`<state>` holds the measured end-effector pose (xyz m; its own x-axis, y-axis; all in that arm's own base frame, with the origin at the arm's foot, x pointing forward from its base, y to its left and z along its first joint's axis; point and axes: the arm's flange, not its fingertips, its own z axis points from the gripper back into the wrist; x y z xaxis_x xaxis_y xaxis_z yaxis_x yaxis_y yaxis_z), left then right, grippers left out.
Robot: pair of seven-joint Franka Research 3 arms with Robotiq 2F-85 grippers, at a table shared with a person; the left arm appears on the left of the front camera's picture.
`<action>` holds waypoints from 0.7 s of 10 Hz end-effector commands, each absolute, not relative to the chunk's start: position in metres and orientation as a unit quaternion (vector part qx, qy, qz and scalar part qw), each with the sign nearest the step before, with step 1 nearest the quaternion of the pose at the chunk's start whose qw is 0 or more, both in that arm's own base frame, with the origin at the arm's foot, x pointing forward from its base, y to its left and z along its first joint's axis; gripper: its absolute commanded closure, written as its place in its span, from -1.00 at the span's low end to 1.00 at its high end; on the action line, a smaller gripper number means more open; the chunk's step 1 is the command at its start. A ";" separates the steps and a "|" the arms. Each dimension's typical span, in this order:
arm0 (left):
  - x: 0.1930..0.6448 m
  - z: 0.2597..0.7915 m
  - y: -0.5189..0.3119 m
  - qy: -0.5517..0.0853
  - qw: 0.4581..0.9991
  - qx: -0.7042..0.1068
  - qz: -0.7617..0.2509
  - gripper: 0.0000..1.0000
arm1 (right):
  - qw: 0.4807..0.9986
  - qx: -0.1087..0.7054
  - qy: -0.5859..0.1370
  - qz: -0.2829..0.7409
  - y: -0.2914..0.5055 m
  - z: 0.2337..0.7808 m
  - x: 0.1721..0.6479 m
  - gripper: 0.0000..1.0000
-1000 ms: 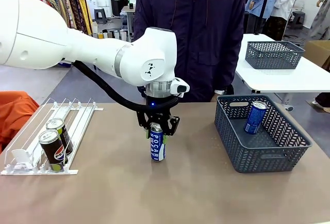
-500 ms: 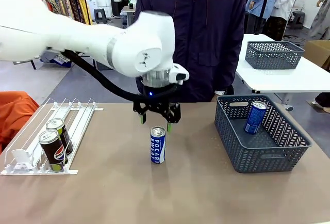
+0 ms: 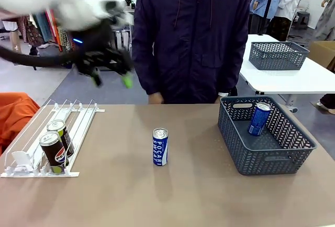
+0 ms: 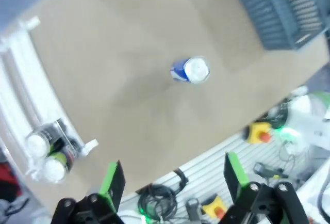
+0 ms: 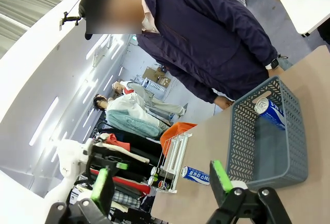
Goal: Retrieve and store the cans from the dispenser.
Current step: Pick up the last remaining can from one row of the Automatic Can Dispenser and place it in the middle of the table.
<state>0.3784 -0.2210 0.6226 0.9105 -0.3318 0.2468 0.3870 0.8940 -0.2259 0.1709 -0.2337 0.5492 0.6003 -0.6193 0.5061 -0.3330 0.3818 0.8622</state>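
A: State of left gripper [image 3: 112, 79]?
B: Blurred, raised above table [image 3: 104, 201]; jaws wide, empty. The right gripper [image 5: 161, 181] gapes too, nothing held.
A: Cans?
B: One blue can [image 3: 160, 147] upright mid-table. A second blue can [image 3: 259, 118] leans in basket [image 3: 293, 156]. Two black cans [image 3: 54, 151] in dispenser [image 3: 84, 125], partly behind rails.

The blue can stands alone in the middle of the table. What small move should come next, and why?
Probably the open right claw should reach for the upright blue can. It stands free mid-table, the left claw is open and high toward the rack, and the basket holding another can sits on the right.
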 end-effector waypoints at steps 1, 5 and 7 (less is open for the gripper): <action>0.379 0.621 -0.106 -0.105 0.953 -0.245 -0.142 -1.00 | 0.698 0.549 -0.451 -0.092 -0.233 0.553 0.175 -1.00; 0.343 0.544 0.126 -0.132 0.830 -0.542 -0.002 -1.00 | 0.698 0.549 -0.451 -0.092 -0.233 0.553 0.175 -1.00; 0.336 0.492 0.155 -0.124 0.795 -0.594 0.029 -1.00 | 0.698 0.549 -0.451 -0.092 -0.233 0.553 0.175 -1.00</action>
<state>0.3149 0.1693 0.5037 0.9608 0.2089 0.1820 0.1014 0.3463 -0.9326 0.1706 -0.2340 0.5492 0.5995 -0.6202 0.5059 -0.3323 0.3822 0.8623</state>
